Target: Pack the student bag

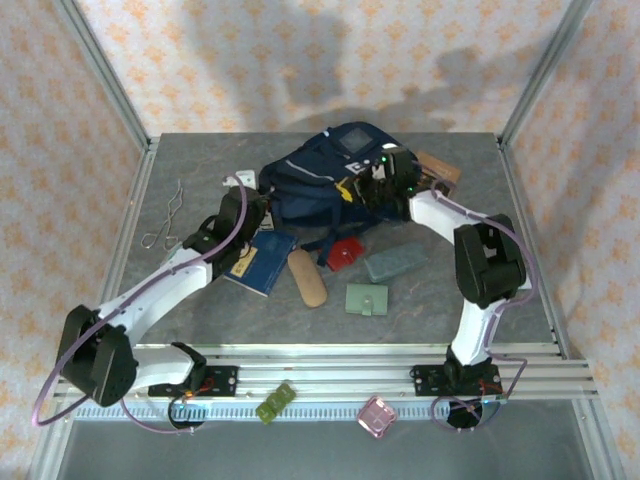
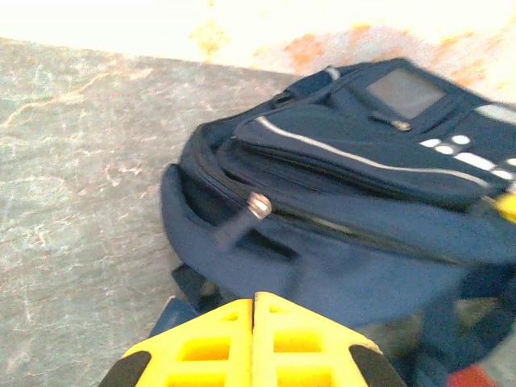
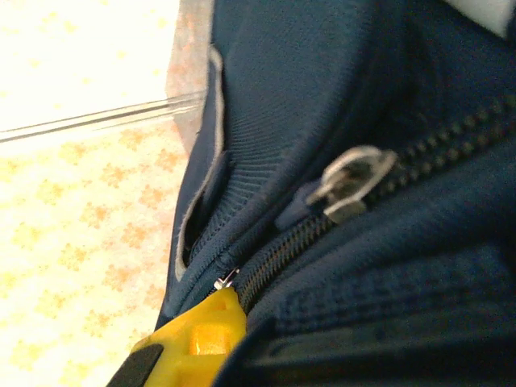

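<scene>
The student bag [image 1: 318, 172] is a navy backpack lying at the back middle of the table, front pocket up. My left gripper [image 1: 243, 207] sits just left of it, above a strap. In the left wrist view its yellow fingers [image 2: 226, 330] are pressed together with nothing between them, and the student bag [image 2: 355, 201] with a metal zip pull [image 2: 258, 205] lies just ahead. My right gripper [image 1: 376, 186] is at the bag's right side. Close up, one yellow finger [image 3: 197, 337] presses the zip edge, bag fabric [image 3: 363, 306] hides the other, and a zip slider [image 3: 351, 184] lies above.
In front of the bag lie a navy booklet [image 1: 262, 262], a tan oblong case [image 1: 307, 277], a red item [image 1: 346, 252], a grey-green pouch [image 1: 395, 262] and a green wallet [image 1: 367, 299]. A bent wire [image 1: 170, 215] is far left. A brown item [image 1: 440, 168] lies behind the right gripper.
</scene>
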`<state>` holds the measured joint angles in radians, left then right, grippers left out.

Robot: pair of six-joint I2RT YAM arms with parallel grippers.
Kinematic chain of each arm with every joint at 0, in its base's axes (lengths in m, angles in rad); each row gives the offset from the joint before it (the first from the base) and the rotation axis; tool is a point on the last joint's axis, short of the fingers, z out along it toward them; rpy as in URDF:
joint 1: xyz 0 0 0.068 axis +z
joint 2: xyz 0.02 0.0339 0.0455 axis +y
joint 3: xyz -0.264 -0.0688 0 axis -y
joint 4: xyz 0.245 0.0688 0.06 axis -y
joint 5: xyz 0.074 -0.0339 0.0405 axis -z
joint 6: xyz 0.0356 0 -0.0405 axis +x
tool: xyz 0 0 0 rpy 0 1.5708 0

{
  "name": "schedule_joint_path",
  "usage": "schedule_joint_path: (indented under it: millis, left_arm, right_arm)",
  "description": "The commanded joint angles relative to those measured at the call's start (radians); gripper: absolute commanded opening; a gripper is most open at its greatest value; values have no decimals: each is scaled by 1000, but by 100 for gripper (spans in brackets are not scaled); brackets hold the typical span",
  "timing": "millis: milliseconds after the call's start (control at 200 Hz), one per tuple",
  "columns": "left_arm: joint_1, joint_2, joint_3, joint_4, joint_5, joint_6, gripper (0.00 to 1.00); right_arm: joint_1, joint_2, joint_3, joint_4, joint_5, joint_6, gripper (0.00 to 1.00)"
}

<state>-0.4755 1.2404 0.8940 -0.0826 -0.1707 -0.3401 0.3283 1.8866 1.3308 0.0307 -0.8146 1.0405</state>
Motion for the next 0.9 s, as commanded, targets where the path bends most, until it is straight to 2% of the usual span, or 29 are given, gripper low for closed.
schedule_joint_path:
  millis: [0,170,315,365,526,656,796,891]
  left_arm:
    - [-60,-19,0,-54,3,8,0]
    - [-144,15,9,-12,20,-4,0]
    - [-131,36,-5,11,-14,-65,0]
    - [-100,32,-16,30,23,-76,20]
    - [31,-7,-70,132,236,-107,56]
    - [126,31,-50,132,408,-101,64]
    - [154,132,-20,114,522,-62,70]
    - [164,205,-30,165,600,-60,72]
  right_arm:
    - [-30,45,122,38,55,-83,0]
    - [-35,48,135,26,38,-94,0]
    - [-43,-1,82,32,22,-109,0]
    - [-44,-21,70,16,16,-130,0]
    - [-67,-96,-45,1,15,-203,0]
    - [-95,-110,-159,-17,13,-259,0]
    - [-104,-94,-245,7,9,-266,0]
    - [-104,-90,-274,40,-3,-253,0]
